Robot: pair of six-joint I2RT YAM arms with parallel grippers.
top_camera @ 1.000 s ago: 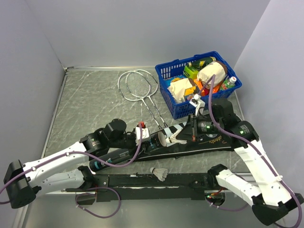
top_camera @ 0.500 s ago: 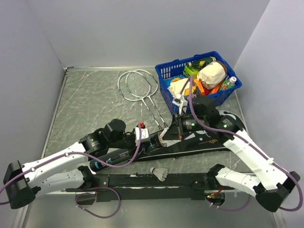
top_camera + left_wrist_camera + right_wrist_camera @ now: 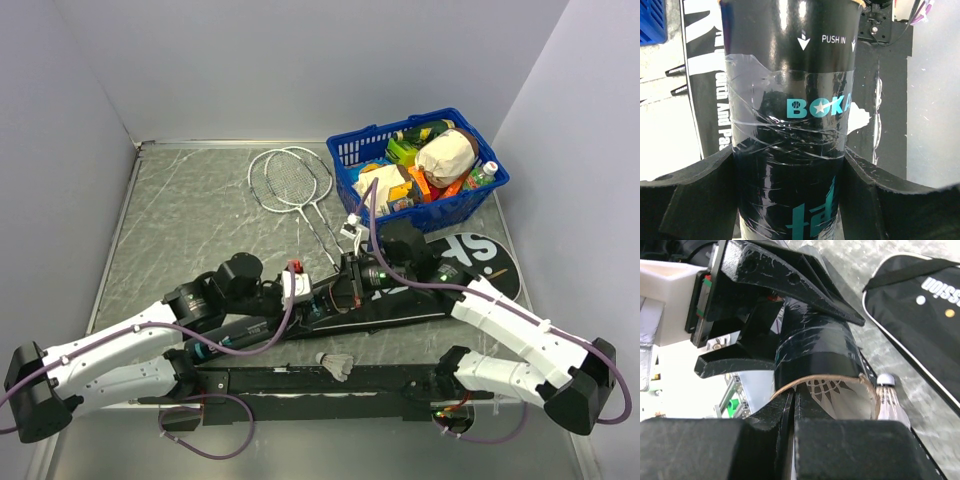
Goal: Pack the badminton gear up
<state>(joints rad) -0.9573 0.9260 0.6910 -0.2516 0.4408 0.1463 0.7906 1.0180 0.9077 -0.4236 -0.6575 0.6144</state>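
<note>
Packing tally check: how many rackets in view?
2. Both lie on the table's far side, left of the blue basket, heads overlapping: left racket, right racket. The bag's inside is hidden.

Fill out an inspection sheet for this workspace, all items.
Surface: grey marbled table, no spill seen.
Job's things: two rackets at the back, heads overlapping; black bag lying flat in front of the basket; dark tube held over the bag's narrow end; one shuttlecock loose at the near edge.
Clutter: blue basket full of groceries, back right.
Hands: left hand clamped around the tube; right hand shut at the tube's open mouth.
Cables: purple cables draped along both arms, one arching in front of the basket.
Surroundings: plain walls on three sides.
</note>
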